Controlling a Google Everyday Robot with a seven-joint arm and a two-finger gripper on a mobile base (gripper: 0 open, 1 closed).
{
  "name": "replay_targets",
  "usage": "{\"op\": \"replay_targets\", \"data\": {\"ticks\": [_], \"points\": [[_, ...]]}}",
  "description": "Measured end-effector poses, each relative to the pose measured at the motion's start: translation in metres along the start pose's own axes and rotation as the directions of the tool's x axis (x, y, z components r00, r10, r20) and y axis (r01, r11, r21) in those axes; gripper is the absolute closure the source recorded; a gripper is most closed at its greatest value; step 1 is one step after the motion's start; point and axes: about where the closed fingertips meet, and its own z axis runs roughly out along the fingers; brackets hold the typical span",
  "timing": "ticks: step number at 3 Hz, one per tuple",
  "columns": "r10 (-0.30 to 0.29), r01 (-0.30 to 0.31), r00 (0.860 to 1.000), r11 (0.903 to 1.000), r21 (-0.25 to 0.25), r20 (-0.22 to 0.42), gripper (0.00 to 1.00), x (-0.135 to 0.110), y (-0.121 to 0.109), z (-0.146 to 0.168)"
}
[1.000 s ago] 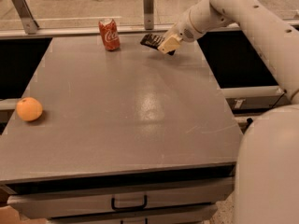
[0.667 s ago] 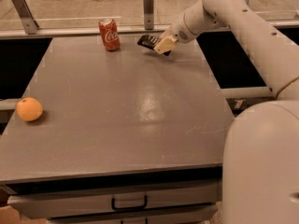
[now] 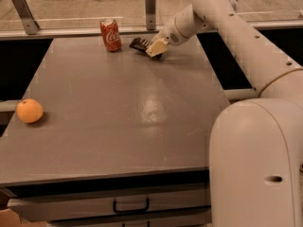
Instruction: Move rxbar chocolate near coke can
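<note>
Most of the transfer is judged complete. The rxbar chocolate [image 3: 138,43] is being let go by the gripper [image 3: 155,49], which is positioned near the coke can [image 3: 110,35], to its right in the view. The bar is just beside the can, not touching it. Release onto the table [image 3: 118,126] is judged under way.

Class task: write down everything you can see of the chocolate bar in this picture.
The bar is flat, dark brown-black, wrapped, with faint pale markings. The tool, at the far side of the table, is letting go of its right end; its left end points toward the can, close but not touching. It sits slightly tilted, low over the tabletop; whether it touches cannot be told.
</note>
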Motion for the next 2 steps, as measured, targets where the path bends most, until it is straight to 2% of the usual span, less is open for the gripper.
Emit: {"op": "replay_targets", "data": {"ticks": [2], "points": [[-0.008, 0.008, 1.0, 0.9991, -0.043, 0.02, 0.35, -0.0137, 0.006, 0.0226]]}}
